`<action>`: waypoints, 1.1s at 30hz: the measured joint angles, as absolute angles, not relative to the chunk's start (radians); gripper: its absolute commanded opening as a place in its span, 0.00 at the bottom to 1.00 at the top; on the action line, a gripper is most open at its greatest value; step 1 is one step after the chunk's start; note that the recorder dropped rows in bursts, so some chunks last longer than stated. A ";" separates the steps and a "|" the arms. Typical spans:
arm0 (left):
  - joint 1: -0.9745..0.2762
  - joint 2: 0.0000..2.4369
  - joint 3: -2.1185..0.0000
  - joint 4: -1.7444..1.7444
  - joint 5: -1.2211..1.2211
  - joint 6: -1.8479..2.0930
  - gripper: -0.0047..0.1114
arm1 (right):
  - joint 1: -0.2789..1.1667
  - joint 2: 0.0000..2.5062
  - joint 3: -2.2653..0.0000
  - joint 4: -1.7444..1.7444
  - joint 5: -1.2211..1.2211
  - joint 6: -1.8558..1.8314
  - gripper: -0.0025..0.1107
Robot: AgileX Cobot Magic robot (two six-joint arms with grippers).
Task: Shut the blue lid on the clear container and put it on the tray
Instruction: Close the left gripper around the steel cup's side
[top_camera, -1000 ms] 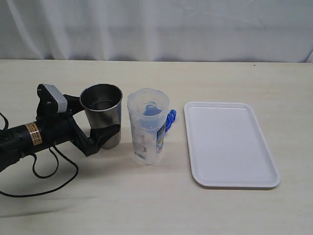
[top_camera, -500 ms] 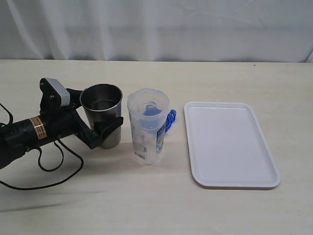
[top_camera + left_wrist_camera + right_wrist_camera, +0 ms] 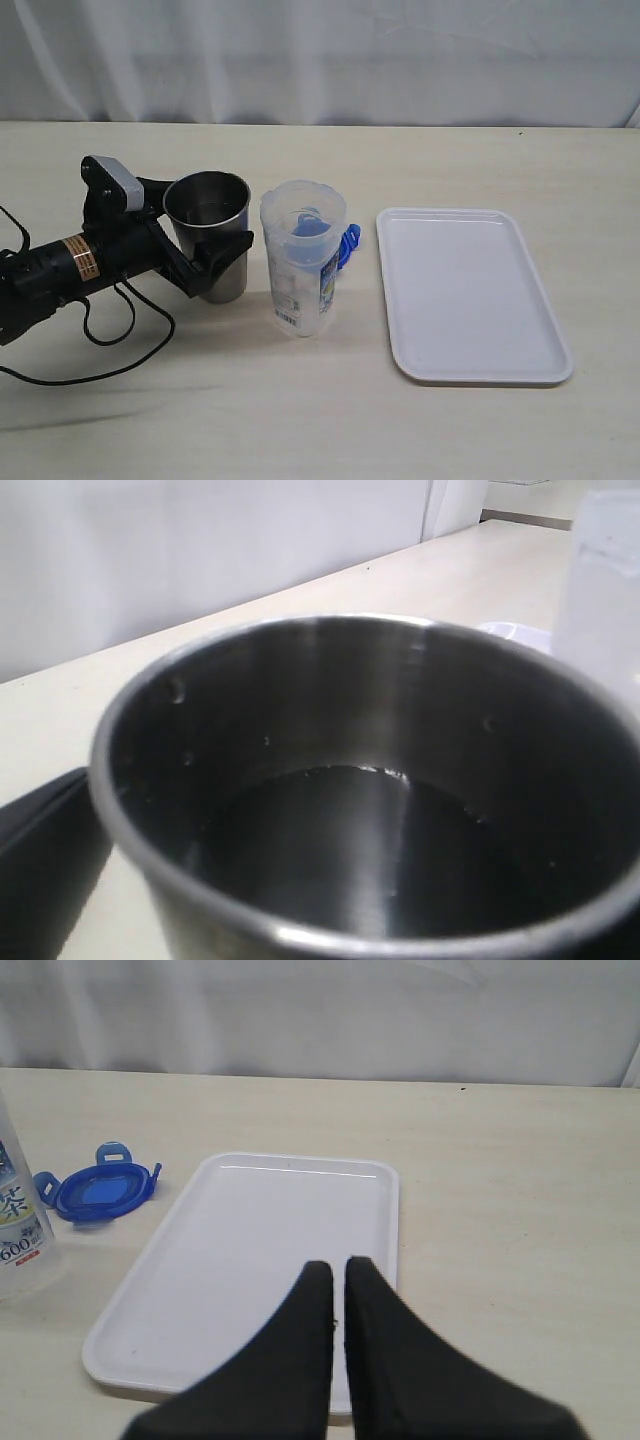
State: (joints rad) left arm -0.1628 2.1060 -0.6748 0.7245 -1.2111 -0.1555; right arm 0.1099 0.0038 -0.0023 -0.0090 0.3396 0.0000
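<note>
The clear container (image 3: 302, 260) stands upright and uncovered at the table's middle, just left of the white tray (image 3: 470, 300). The blue lid (image 3: 348, 243) lies flat on the table behind the container; the right wrist view shows the blue lid (image 3: 100, 1190) beside the tray (image 3: 250, 1250). My left gripper (image 3: 222, 240) is open, its fingers either side of a steel tumbler (image 3: 200, 228) left of the container. That tumbler (image 3: 370, 810) fills the left wrist view. My right gripper (image 3: 338, 1265) is shut and empty above the tray's edge; it does not show in the exterior view.
The left arm's black cable (image 3: 110, 355) loops over the table at the front left. A white curtain (image 3: 320, 60) closes off the far edge. The tumbler stands a small gap from the clear container (image 3: 600, 590).
My left gripper has slid right, so its fingers reach further along the tumbler's sides. The container, lid and tray have not moved.
</note>
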 measured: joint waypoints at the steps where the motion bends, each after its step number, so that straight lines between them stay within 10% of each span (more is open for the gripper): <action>1: -0.163 2.106 -0.675 0.725 -1.211 -0.155 0.94 | 0.110 0.004 -0.002 -0.009 0.340 0.000 0.06; 33: -0.163 2.106 -0.695 0.731 -1.211 -0.204 0.94 | 0.110 0.004 -0.002 -0.009 0.340 0.000 0.06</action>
